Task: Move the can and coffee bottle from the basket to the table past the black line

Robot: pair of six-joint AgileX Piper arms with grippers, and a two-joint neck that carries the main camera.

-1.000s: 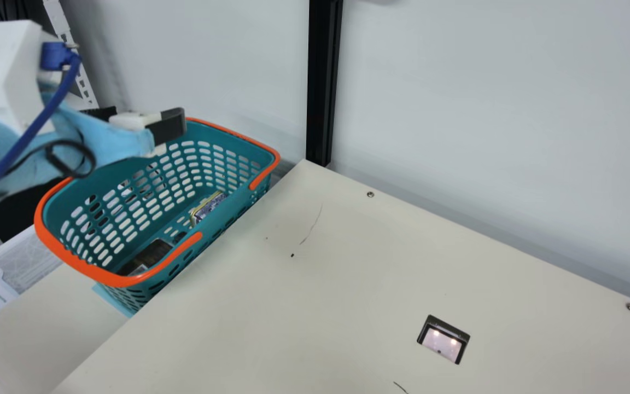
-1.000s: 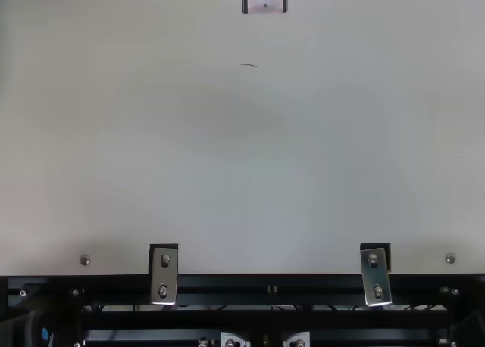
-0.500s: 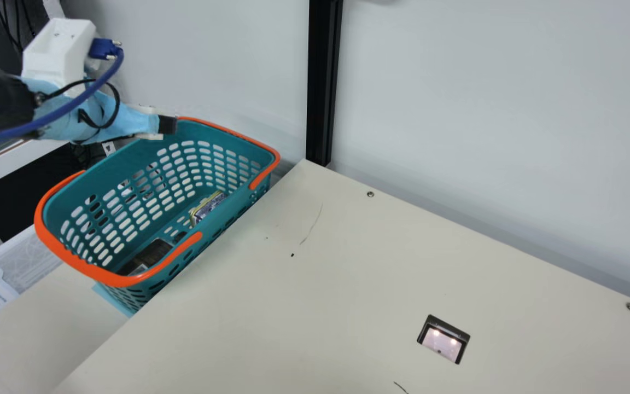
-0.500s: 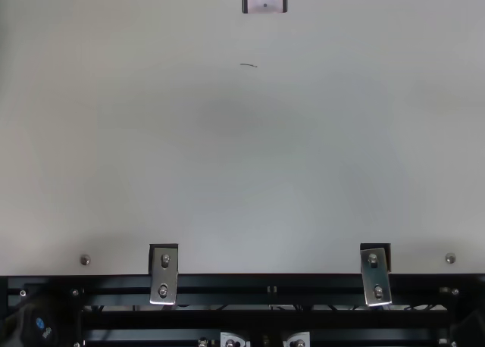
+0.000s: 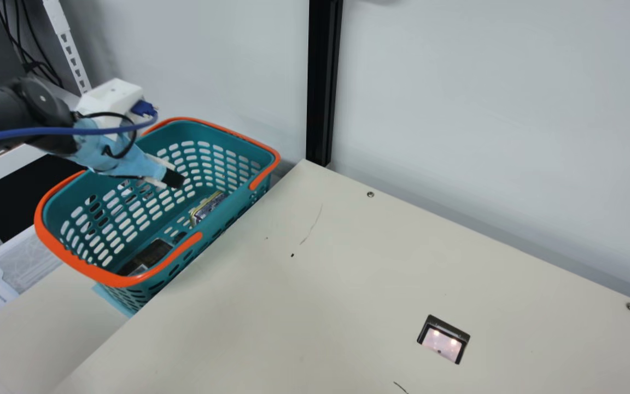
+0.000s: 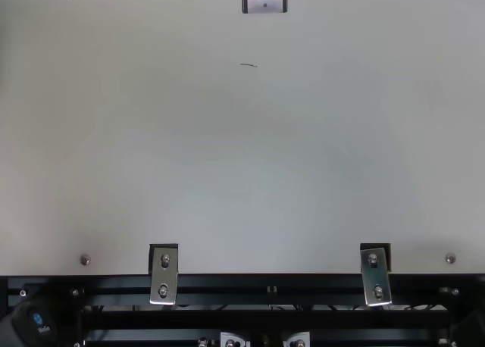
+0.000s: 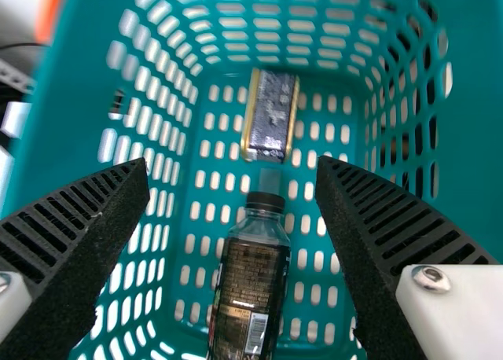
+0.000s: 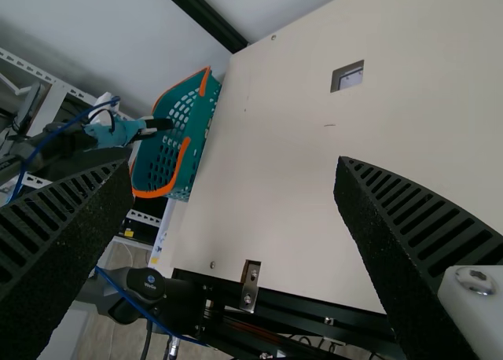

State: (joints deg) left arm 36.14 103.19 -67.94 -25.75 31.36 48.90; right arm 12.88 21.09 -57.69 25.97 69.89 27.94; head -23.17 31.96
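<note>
1. bottle and can both down in the teal plastic basket with orange handles [image 5: 71, 205]! the clear plastic coffee bottle with black cap and dark label [image 7: 253, 285] lies on its side, cap end toward the dark blue metal can with gold rims [image 7: 271, 112].

2. here's the left gripper [image 7: 233, 163], jaws released, nothing between them, hanging at the basket; the right gripper [image 8: 234, 163] has its jaws spread too, grasping nothing.

3. bottle looks like the heavier one, probably full. smooth plastic, likely slick, and it may give a little under a hard squeeze. take it across the middle of the label, near its balance; grab too near the cap and the base could sag.

4. can looks compact and stiff, so a firm pinch should be safe. those rims could be awkward, though: square the jaws to it, or it may twist or slip out.

5. basket walls are close, so a straight lift seems wise, clearing the rim before swinging across to the cream tabletop [image 5: 348, 284]. set the bottle down gently, it could roll!
</note>
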